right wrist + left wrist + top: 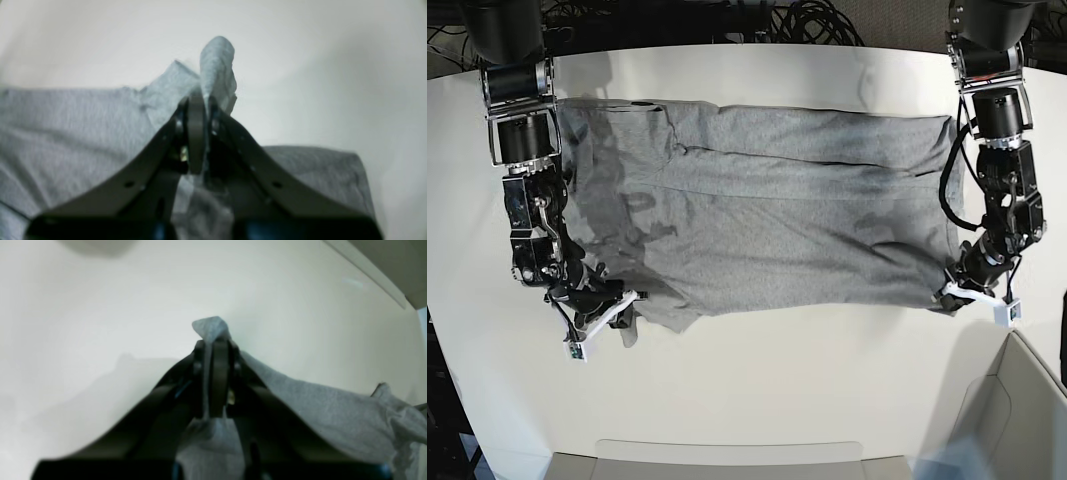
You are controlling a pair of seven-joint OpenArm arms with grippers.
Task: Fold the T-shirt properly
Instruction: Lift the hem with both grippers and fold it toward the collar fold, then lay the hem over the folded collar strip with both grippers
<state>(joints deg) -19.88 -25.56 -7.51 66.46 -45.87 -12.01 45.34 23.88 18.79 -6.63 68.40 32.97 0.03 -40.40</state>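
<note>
The light-grey T-shirt [767,215] lies spread across the white table in the base view, plain side up, no lettering visible. My left gripper [949,290] is shut on the shirt's near right corner; in the left wrist view a tuft of grey cloth [213,328] sticks out past the closed left gripper [215,343]. My right gripper [630,302] is shut on the shirt's near left corner; in the right wrist view a fold of cloth [217,63] stands above the closed right gripper [200,100]. Both corners are held up, above the table surface.
The white table [777,380] has bare surface in front of the shirt. A grey box edge [1017,400] stands at the front right corner. Black cables [757,20] lie behind the table's far edge. The two arm bases stand at the far corners.
</note>
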